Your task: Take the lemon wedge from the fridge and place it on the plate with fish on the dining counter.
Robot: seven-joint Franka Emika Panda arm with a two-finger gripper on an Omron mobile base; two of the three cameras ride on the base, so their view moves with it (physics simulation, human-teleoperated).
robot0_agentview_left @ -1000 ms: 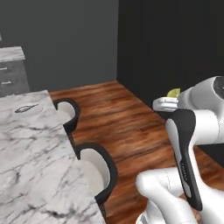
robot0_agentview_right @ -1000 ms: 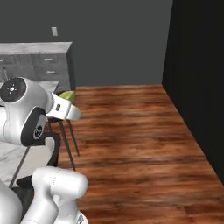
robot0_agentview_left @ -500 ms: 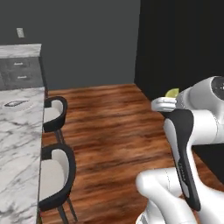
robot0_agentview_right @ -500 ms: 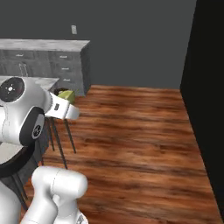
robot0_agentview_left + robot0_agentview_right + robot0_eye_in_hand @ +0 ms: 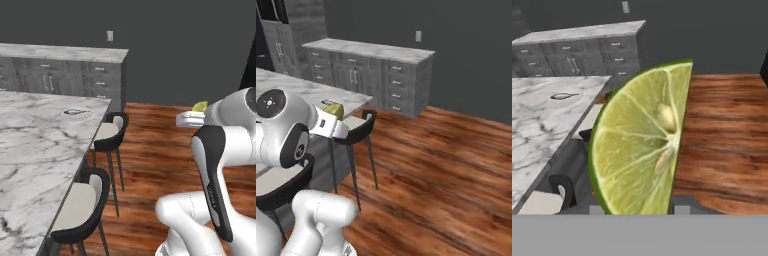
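The lemon wedge (image 5: 642,150), yellow-green with pale seeds, sits close in front of the hand camera. My gripper (image 5: 192,118) is shut on the lemon wedge (image 5: 200,106), held up beside the arm over the wood floor. From the other side the gripper (image 5: 331,124) carries the wedge (image 5: 333,108) just off the corner of the dining counter (image 5: 306,92). The white marble dining counter (image 5: 35,140) stretches to my left. A small flat grey thing (image 5: 75,112) lies on it, too small to tell whether it is the plate. The fridge's edge is in view at the far left.
Two black stools (image 5: 107,132) (image 5: 80,207) with pale seats stand along the counter's edge. Grey drawer cabinets with a marble top (image 5: 373,70) line the dark back wall. Open wood floor (image 5: 441,165) lies to the right.
The whole picture has swung, so the base has turned: the counter, stools and wall cabinets have come further into view. The gripper stays shut on the wedge.
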